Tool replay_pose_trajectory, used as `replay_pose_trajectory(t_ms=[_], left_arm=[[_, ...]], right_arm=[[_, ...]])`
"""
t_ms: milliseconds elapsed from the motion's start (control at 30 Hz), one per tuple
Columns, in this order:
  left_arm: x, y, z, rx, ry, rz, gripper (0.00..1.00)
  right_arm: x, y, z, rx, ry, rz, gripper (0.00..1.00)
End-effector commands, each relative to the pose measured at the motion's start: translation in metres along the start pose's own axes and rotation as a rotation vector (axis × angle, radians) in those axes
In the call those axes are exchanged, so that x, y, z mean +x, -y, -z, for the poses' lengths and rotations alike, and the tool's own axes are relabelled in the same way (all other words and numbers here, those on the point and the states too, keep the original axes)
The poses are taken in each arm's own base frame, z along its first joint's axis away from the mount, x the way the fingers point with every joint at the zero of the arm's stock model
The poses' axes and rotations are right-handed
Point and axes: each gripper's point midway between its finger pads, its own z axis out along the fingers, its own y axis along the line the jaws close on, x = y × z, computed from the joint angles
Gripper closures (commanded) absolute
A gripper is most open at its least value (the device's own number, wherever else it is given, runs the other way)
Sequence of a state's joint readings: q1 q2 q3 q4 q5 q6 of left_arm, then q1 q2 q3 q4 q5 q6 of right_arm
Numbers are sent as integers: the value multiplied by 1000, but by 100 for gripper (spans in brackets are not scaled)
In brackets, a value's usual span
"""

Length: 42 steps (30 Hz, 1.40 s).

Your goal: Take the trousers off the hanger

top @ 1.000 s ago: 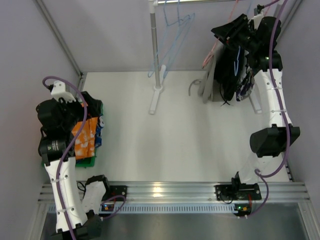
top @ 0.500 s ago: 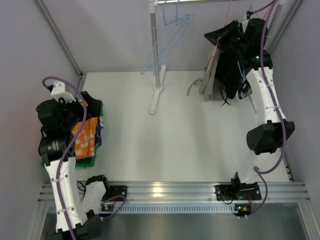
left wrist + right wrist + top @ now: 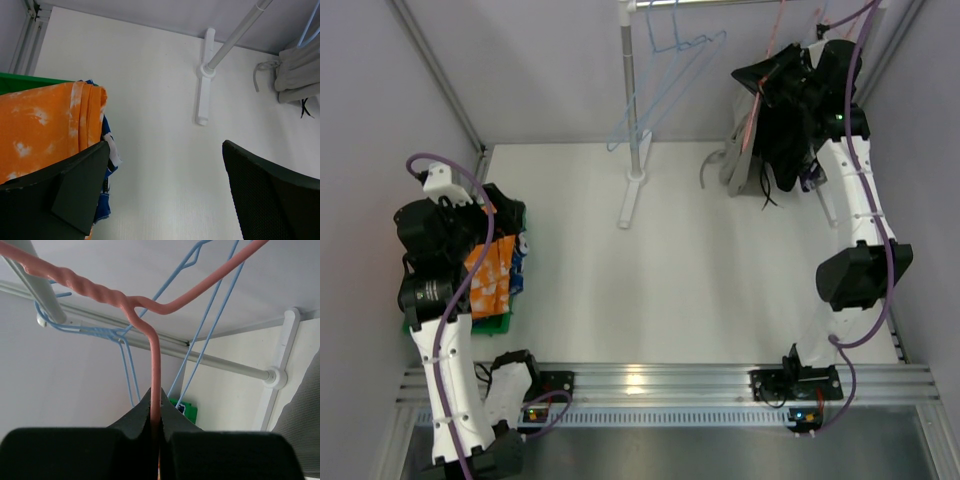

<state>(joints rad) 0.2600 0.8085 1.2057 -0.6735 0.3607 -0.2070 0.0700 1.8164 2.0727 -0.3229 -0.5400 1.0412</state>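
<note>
The right jaws are pinching the thin wire of a pink hanger, just under its twisted neck. Grey trousers hang at the back, beside the right arm. The left jaws are spread wide over a green bin. Orange trousers lie in it, on top of blue trousers. Blue hangers hang from the rail.

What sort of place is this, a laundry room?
Most likely a robot test booth, not a home: two arms bolted to a white table inside plain panels, a clothes rail with a pink hanger and blue hangers, and a green bin of garments.
</note>
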Motion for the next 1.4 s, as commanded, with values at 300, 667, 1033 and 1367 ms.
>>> replay_pose_trajectory(t_ms=[300, 667, 1033, 1367], left_arm=[[-27, 13, 4, 66, 108, -89, 1], [-59, 48, 24, 231, 247, -304, 1], [-90, 120, 35, 678, 373, -355, 1], [-98, 188, 1, 606, 790, -830, 1]], right_arm=[[-33, -150, 71, -511, 178, 423, 100], [18, -168, 130, -651, 91, 467, 100], [71, -180, 196, -699, 29, 507, 100], [91, -177, 211, -694, -15, 496, 100]])
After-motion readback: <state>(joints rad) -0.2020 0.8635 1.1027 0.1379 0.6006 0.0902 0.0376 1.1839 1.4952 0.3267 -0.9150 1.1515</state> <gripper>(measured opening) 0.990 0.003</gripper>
